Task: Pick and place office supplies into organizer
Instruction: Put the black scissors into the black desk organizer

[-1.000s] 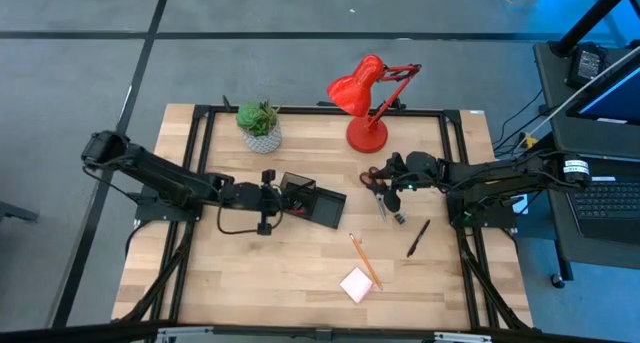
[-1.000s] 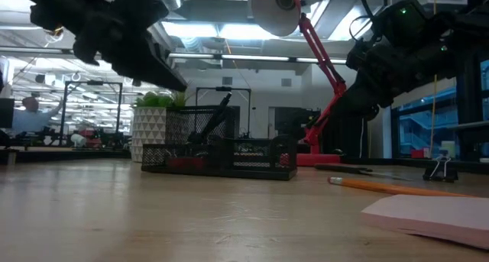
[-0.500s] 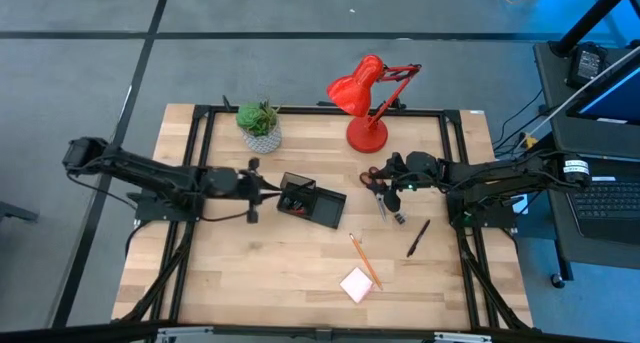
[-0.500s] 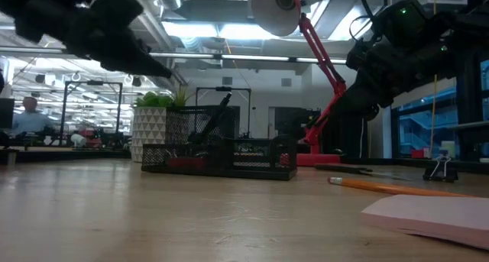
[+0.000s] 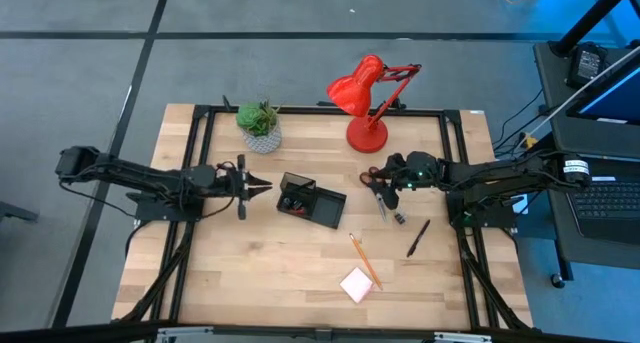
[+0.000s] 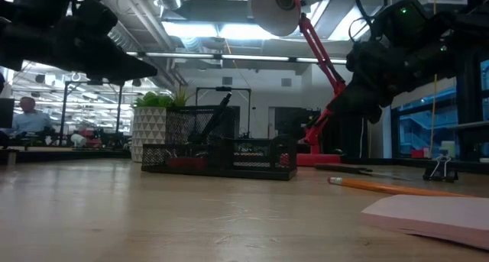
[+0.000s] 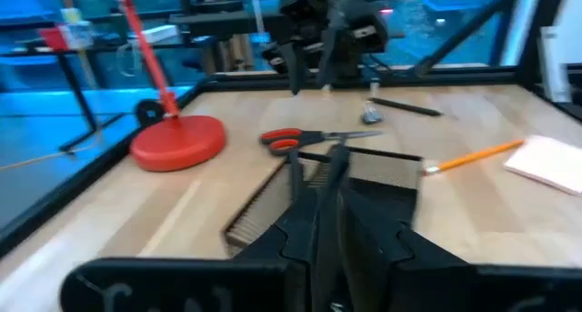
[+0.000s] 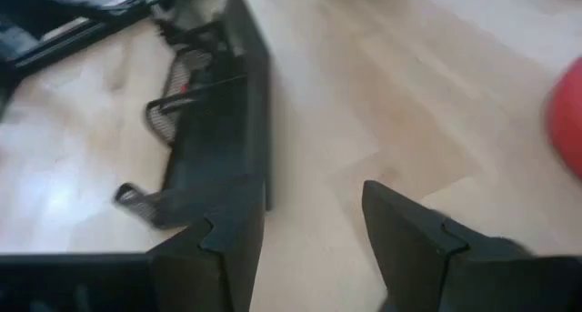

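Black mesh is forming the low rectangular organizer (image 5: 312,201), which is sitting near the middle of the light wooden table (image 5: 250,273), with a dark pen leaning in its taller section. Just left of it the left gripper (image 5: 262,186) is hanging above the wood, its two dark fingers (image 7: 314,180) lying almost together with only a thin slit between them and carrying nothing. Right of the organizer the right gripper (image 5: 385,178) is hovering over the red-handled scissors (image 5: 374,182), its fingers (image 8: 405,223) standing apart around bare wood and gripping nothing. A tiny black clip (image 5: 398,219) is lying just near-side of the scissors, and a black pen (image 5: 418,237) is lying slanted farther toward the near right. An orange pencil (image 5: 362,260) is resting in the near middle, its near end touching the pink sticky-note pad (image 5: 357,284). At the far edge a red desk lamp (image 5: 364,101) is standing right of a small green plant in a white pot (image 5: 260,125). Beyond the table, in the low view, a person (image 6: 25,117) is sitting at far left.
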